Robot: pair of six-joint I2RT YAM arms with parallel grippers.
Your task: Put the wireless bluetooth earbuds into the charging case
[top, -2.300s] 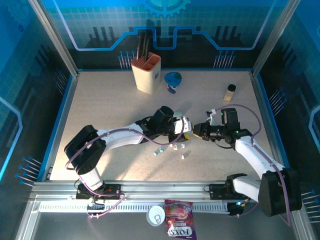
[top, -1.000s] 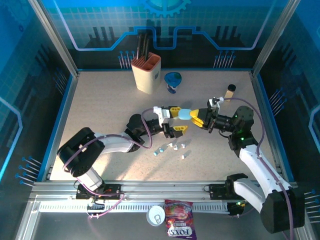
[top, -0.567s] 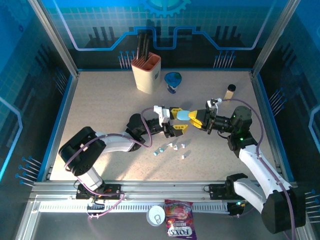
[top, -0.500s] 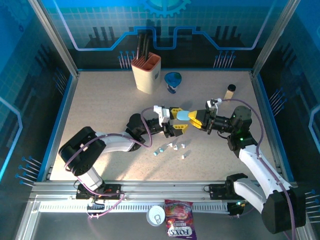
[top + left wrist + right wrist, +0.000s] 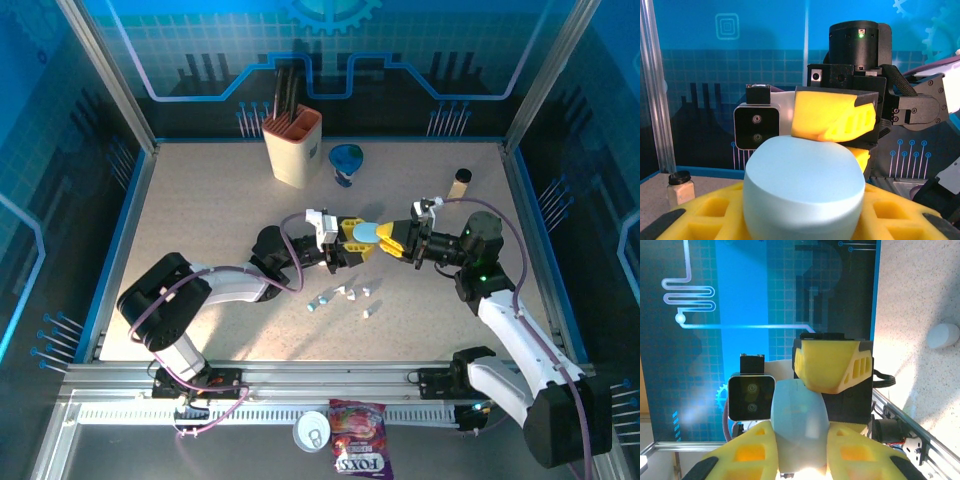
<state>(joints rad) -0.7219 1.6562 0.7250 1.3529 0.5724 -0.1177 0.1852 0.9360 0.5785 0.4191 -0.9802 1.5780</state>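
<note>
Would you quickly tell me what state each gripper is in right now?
Left gripper: part open around the teal case.
Right gripper: closed on the same case, from the opposite side.

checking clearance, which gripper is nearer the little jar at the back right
Right. The right gripper is just front-left of the jar; the left gripper is farther left.

The charging case (image 5: pixel 367 232) is between the left gripper (image 5: pixel 355 240) on its left and the right gripper (image 5: pixel 386 238) on its right, the earbuds (image 5: pixel 340 294) scattered on the table (image 5: pixel 200 220) just in front, a utensil holder (image 5: pixel 292 148) and a small bottle (image 5: pixel 459 184) well behind
</note>
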